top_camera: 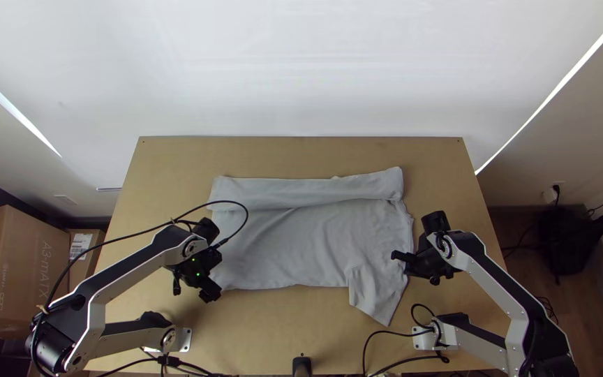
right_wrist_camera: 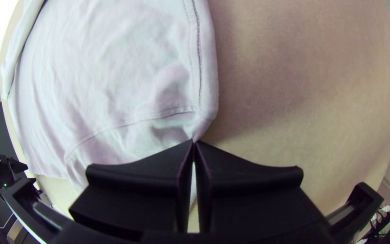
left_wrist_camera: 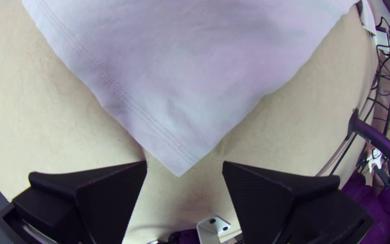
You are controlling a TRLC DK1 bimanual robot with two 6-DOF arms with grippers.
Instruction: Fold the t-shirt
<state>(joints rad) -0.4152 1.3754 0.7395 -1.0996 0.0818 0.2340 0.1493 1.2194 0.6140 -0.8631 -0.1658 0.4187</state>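
The light grey t-shirt (top_camera: 301, 241) lies spread on the table, its far side folded over in a long strip and one sleeve (top_camera: 378, 293) pointing to the near edge at right. My left gripper (top_camera: 216, 276) is at the shirt's near left corner. In the left wrist view that gripper (left_wrist_camera: 184, 167) stands open, with the hemmed corner of the shirt (left_wrist_camera: 177, 158) just beyond the gap between its fingertips. At the shirt's right side is my right gripper (top_camera: 394, 255). In the right wrist view the right gripper (right_wrist_camera: 193, 142) is shut on a pinch of shirt (right_wrist_camera: 199, 124) beside a seam.
Bare wooden table (top_camera: 301, 155) runs beyond the shirt and along its near side. Black cables (top_camera: 385, 334) lie by the right arm's base. A cardboard box (top_camera: 19, 265) stands off the table at left.
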